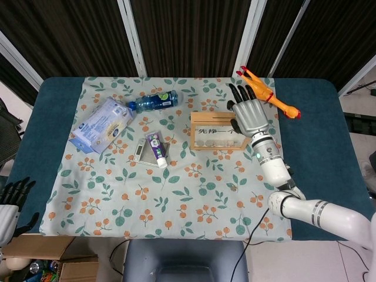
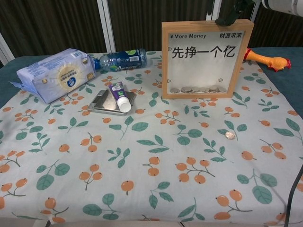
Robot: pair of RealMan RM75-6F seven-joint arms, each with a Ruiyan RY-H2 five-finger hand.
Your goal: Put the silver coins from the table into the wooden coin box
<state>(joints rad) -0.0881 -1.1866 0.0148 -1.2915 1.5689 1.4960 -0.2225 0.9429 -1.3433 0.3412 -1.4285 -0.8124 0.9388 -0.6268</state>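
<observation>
The wooden coin box (image 2: 207,59) stands upright at the back of the floral cloth, with several silver coins (image 2: 198,89) lying in a row behind its window. From above, the box (image 1: 211,131) shows as a narrow frame. One silver coin (image 2: 230,135) lies on the cloth in front of the box's right end. My right hand (image 1: 249,116) hovers over the box's right end with fingers spread and nothing visibly held; its dark fingertips (image 2: 226,19) show at the box's top edge. My left hand (image 1: 9,207) hangs off the table's near left corner, fingers apart.
A blue-white tissue pack (image 1: 101,124) and a water bottle (image 1: 154,101) lie at the back left. A purple toothpaste tube (image 1: 157,148) rests on a small metal tray (image 2: 110,102). An orange rubber chicken (image 1: 270,96) lies behind my right hand.
</observation>
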